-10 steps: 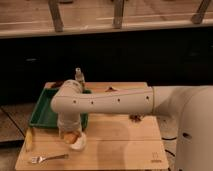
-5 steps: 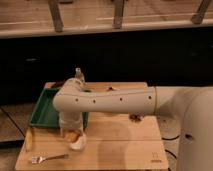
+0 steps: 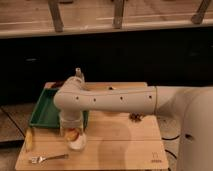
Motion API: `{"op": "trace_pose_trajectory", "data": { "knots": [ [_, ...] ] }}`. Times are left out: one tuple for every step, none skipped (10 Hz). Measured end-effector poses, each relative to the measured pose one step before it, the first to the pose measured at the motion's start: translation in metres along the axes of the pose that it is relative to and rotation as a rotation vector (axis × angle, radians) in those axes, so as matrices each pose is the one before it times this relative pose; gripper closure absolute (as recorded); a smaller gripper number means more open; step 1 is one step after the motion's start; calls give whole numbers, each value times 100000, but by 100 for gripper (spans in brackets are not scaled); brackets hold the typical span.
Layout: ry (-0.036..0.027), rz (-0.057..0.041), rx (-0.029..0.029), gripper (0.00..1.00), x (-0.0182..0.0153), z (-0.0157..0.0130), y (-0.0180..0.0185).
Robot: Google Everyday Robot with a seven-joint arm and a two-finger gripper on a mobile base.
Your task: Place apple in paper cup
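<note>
While the gripper hangs just over the paper cup, gripping the apple (not yet released), only the drop remains.

Orange-yellow apple, white paper cup, claw above, green tray

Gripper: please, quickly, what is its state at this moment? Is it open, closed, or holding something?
Gripper: directly above the paper cup, with the apple at its fingers; open or closed cannot be told.
</note>
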Motion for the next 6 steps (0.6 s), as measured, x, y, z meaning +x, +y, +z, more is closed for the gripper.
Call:
{"op": "trace_pose_trajectory", "data": {
  "knots": [
    [-125,-221,-126,20,49,-52,53],
    [-126,-238,-28,20,51,-28,39],
    [-99,-286,49,20,30,-46,-3],
    [-85,-285,87,20,18,-54,-23],
    [-105,-222,-12,20,-12,-7,140],
    [160,-22,287,20,2,-28,21]
  ]
}}
